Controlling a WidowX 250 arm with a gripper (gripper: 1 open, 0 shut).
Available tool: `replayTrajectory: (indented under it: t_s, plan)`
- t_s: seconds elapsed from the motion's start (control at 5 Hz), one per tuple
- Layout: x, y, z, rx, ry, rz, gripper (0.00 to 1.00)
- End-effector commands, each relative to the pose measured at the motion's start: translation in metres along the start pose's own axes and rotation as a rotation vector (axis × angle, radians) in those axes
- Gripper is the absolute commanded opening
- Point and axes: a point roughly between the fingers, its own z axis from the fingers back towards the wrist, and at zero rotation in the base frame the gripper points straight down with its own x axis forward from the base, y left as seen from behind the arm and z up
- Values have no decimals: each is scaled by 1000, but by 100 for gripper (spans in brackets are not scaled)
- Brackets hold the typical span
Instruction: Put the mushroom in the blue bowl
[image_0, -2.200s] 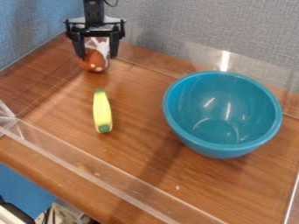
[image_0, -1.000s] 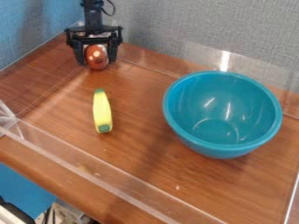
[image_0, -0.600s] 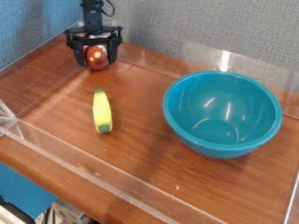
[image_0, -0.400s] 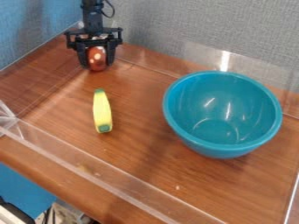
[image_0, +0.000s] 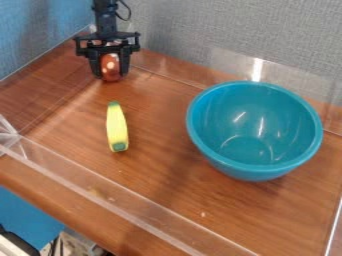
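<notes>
The mushroom (image_0: 108, 66), small with a reddish-brown cap, sits on the wooden table at the back left, close to the grey wall. My gripper (image_0: 108, 70) points straight down over it, its black fingers (image_0: 94, 62) pressed against both sides of the cap, shut on the mushroom. The mushroom's stem is hidden between the fingers. The blue bowl (image_0: 254, 129), large, glossy and teal, stands empty at the right of the table, well apart from the gripper.
An elongated yellow piece with a green tip (image_0: 118, 127) lies on the table between the gripper and the front edge. A clear plastic wall (image_0: 160, 222) runs along the table's front and left sides. The grey wall stands right behind the gripper.
The gripper's fingers have drawn in from wide open to tight against the mushroom. The arm itself has stayed in place since it came down over the mushroom.
</notes>
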Motion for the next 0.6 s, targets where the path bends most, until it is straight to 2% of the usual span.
replayTrajectory:
  t_s: [0.0, 0.2, 0.4]
  plan:
    - [0, 6, 71, -51, -118, 4, 0]
    - [-1, 6, 89, -59, -119, 0, 0]
    - [-13, 7, 90, -66, -118, 26, 0]
